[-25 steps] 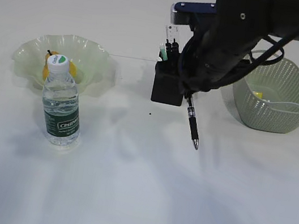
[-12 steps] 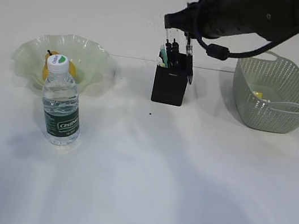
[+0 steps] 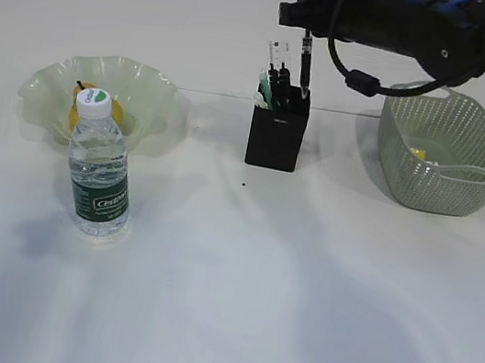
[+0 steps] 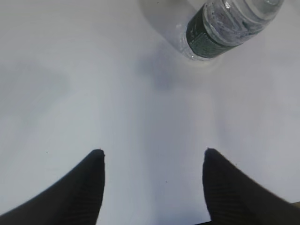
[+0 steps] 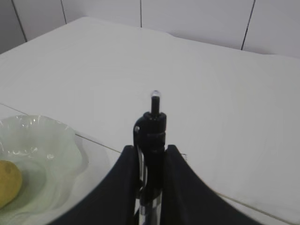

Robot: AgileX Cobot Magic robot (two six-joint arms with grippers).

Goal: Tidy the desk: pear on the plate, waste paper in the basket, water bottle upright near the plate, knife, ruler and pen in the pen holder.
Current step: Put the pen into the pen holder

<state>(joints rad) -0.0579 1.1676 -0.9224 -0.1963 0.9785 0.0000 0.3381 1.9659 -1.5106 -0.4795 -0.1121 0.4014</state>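
My right gripper (image 3: 308, 20) is shut on a black pen (image 3: 305, 66) and holds it upright, tip down, just over the open top of the black pen holder (image 3: 274, 140). In the right wrist view the pen (image 5: 153, 133) stands clamped between the fingers of this gripper (image 5: 151, 151). A clear ruler (image 3: 274, 56) and other items stand in the holder. The pear (image 3: 74, 112) lies on the pale-green plate (image 3: 150, 92), partly behind the upright water bottle (image 3: 100, 172). My left gripper (image 4: 153, 152) is open and empty above bare table, with the bottle (image 4: 220, 28) ahead of it.
The sage-green basket (image 3: 467, 173) stands right of the pen holder with a yellow paper scrap (image 3: 419, 155) inside. The right arm reaches over the back of the table above the holder. The plate (image 5: 42, 140) and pear (image 5: 7, 180) show at lower left in the right wrist view.
The right gripper carried the pen from low in front of the pen holder up and back, turning it upright over the holder's opening. The bottle, plate and basket have not moved.
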